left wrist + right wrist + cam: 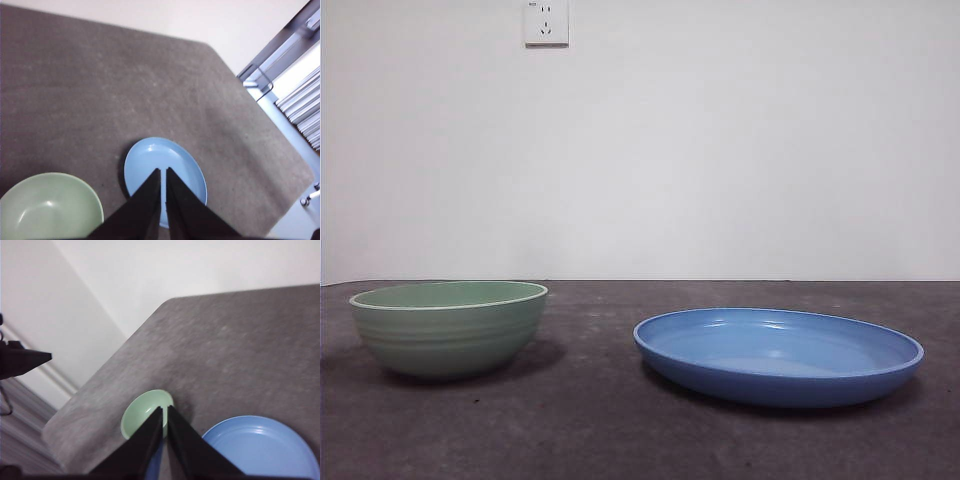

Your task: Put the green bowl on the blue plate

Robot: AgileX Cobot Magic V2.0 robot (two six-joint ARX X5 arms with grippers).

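The bowl (448, 327) sat upright on the dark grey table (600, 420), toward the left in the front view, empty and free of any grip. The plate (779, 355) lay flat on the same table to the right of it, well apart, with a strip of bare surface between them. Nothing rested in the plate.

Neither arm showed in the front view. The left gripper (163, 171) hung high over the table with its jaws nearly together, only a thin slit between them, holding nothing. In the left wrist view its tips lay over the plate (150, 159), while the bowl (50, 206) sat off to one side of the jaws, clear of them and far below.

The right gripper (165, 409) also hung high, its jaws drawn close with a narrow gap and nothing between them. In the right wrist view its tips lined up over the bowl (142, 412), with the plate (262, 447) beside the jaws; neither was touched.

A white wall socket (546, 22) sat on the wall behind the table.
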